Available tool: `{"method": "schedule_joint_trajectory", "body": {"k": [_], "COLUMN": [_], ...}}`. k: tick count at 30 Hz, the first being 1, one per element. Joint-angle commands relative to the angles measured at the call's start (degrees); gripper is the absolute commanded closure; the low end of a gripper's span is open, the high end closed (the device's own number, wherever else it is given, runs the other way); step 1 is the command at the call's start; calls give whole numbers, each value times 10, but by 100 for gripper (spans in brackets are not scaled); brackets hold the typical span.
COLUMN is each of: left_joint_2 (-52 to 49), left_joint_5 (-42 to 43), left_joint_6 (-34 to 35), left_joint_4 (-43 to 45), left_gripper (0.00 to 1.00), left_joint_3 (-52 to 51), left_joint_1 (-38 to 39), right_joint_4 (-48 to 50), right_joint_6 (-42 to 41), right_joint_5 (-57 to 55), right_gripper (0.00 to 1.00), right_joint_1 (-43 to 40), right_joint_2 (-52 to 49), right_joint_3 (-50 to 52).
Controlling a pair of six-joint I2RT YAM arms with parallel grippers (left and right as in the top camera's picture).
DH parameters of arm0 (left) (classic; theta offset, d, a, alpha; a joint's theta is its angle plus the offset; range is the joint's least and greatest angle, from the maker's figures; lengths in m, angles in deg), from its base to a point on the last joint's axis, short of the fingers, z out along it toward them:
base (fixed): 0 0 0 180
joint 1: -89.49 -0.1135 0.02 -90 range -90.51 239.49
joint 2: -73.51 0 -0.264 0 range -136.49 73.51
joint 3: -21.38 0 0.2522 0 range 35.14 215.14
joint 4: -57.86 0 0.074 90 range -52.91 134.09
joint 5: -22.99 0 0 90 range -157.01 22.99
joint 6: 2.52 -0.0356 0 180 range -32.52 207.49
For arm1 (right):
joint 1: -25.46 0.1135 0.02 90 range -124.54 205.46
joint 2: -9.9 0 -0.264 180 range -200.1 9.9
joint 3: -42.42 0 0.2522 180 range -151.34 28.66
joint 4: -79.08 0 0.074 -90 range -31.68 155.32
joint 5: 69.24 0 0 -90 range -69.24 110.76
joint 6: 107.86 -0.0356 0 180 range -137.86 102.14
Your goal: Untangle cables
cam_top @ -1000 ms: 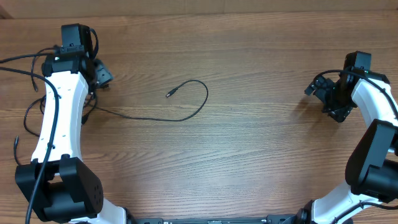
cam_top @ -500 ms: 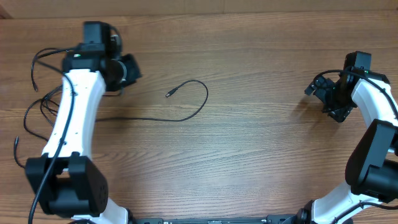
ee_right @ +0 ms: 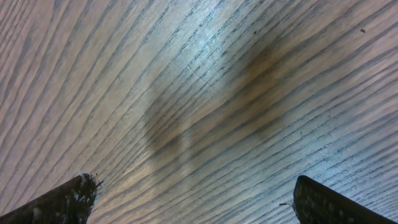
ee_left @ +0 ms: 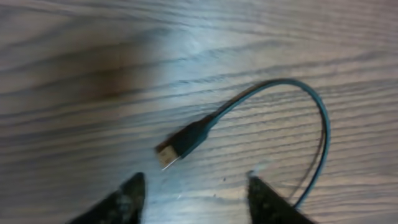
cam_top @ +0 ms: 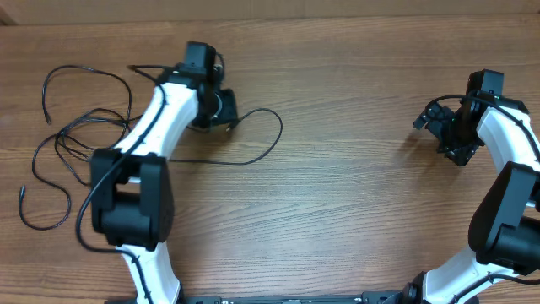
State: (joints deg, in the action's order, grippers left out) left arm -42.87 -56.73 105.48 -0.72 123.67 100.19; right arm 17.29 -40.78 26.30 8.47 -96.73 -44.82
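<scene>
Our left gripper (ee_left: 196,198) hangs half open and empty, and the right gripper (ee_right: 193,196) gapes wide over bare table (cam_top: 354,211) near its right edge. Most cables (cam_top: 76,135) lie in overlapping loops by the left edge, which we judge unsorted. One cable (cam_top: 278,131) reaches toward the middle, its plug (ee_left: 183,142) just ahead of the left fingers.

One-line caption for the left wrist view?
Open left fingers above the plug end of a black cable on the wooden table.

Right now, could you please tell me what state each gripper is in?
Left gripper: open, holding nothing; a cable plug lies just ahead of it.
Right gripper: open, holding nothing.
</scene>
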Motion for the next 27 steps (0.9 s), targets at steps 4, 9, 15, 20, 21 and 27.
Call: {"method": "schedule_joint_trajectory", "body": {"k": [4, 9, 15, 20, 21, 27], "left_joint_2": [-63, -93, -103, -82, -74, -6], "left_joint_5": [-19, -34, -60, -61, -63, -65], "left_joint_6": [-47, -47, -47, -49, -53, -53], "left_joint_4": [43, 50, 34, -42, -57, -117], "left_gripper": [32, 50, 96, 96, 96, 96], "left_joint_3": [4, 4, 5, 51, 64, 115], "left_joint_1": [28, 29, 28, 10, 3, -47], "right_joint_4": [2, 2, 2, 2, 2, 2], "right_joint_6": [-2, -2, -2, -2, -2, -2], "right_joint_5": [-3, -3, -3, -3, -3, -3], "right_gripper": [0, 0, 0, 0, 0, 0], "right_joint_1": [-2, -2, -2, -2, -2, -2], "right_joint_2": [1, 1, 1, 1, 1, 1], "right_joint_3": [2, 2, 2, 2, 2, 2]}}
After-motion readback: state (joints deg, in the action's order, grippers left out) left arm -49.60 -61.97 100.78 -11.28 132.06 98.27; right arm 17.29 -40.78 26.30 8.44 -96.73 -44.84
